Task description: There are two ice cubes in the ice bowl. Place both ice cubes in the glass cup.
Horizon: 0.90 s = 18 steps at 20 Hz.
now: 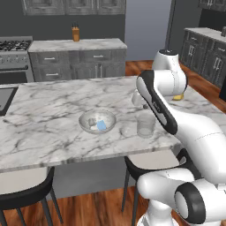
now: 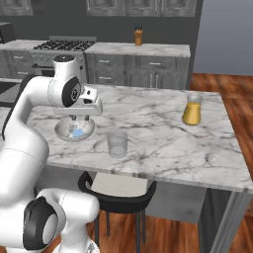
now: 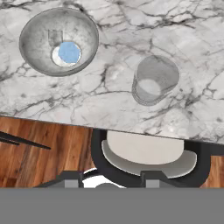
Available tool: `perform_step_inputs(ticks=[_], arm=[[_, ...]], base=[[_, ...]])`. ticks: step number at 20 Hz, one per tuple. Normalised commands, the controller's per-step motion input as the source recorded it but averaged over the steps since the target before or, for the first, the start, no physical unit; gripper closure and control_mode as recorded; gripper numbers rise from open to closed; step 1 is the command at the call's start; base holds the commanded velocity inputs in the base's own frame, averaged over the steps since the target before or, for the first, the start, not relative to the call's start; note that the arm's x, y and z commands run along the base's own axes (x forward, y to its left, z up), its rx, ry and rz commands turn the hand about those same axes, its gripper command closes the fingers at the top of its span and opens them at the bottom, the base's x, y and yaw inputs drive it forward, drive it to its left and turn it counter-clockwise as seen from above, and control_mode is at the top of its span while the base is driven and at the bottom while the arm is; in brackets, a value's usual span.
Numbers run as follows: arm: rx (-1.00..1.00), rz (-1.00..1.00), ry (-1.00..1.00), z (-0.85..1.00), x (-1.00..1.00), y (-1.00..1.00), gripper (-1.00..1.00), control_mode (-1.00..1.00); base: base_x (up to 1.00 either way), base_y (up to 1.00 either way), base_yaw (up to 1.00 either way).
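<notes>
On the marble counter, your ice bowl sits just left of the empty glass cup. Both ice cubes lie inside the bowl. The gripper hovers high, jaws partly spread, holding nothing. Those slick cubes may squirt free if you pinch off-centre.

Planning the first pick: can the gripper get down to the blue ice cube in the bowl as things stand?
Probably yes. The blue ice cube lies uncovered in the open-topped ice bowl, nothing above it; the glass cup stands apart to one side. The gripper is empty.
</notes>
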Motion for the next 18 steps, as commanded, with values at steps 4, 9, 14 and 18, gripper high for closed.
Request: perform_step_inputs(ticks=[4, 9, 14, 18], arm=[[0.02, 0.00, 0.00, 0.00, -0.01, -0.04, -1.00, -1.00], [0.09, -0.01, 0.00, -0.17, 0.03, 0.56, -1.00, -1.00], [0.16, -0.03, 0.00, -0.23, 0.19, 1.00, -1.00, -1.00], [-0.05, -0.02, 0.00, -0.22, 0.35, 0.78, -1.00, -1.00]], base=[[0.00, 0.00, 0.00], [0.00, 0.00, 0.00], [0.00, 0.00, 0.00], [0.00, 0.00, 0.00]])
